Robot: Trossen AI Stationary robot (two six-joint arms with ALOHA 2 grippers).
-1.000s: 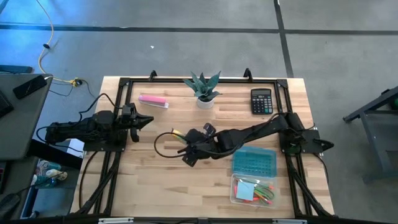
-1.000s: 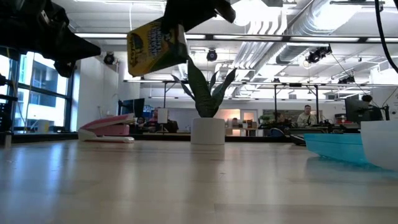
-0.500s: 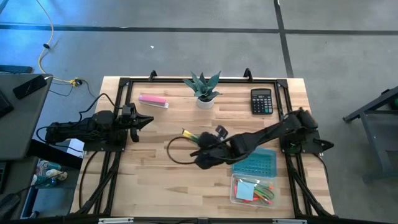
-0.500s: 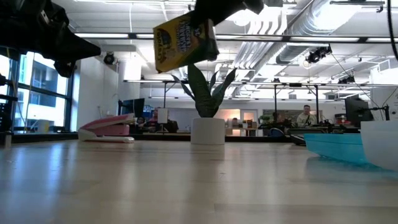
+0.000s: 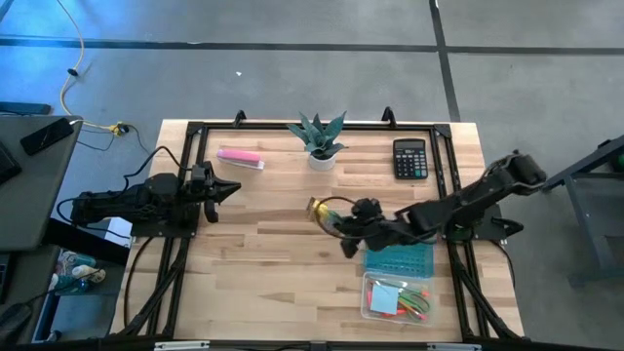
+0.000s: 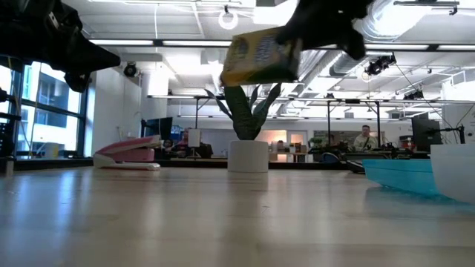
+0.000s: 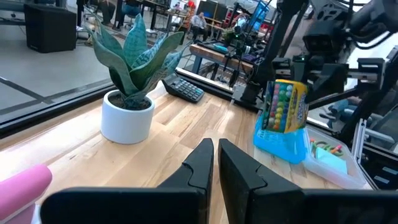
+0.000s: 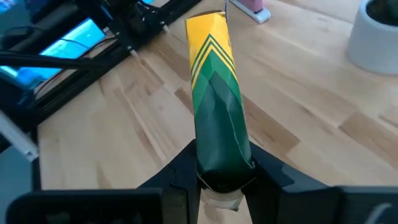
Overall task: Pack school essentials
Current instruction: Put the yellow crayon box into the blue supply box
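Moved across the table toward the clear box (image 5: 397,296), carrying the crayon box (image 5: 322,209). Right gripper (image 5: 343,223) squeezed tight on its end, high off the wood. Almost there: next, over the clear box. Left gripper (image 5: 226,189) shut, empty, waiting far off.

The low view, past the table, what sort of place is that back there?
Probably an open-plan lab or workshop: exposed ceiling ducts, rows of workbenches with people seated at them, and big windows. The robot's wooden table stands in front.
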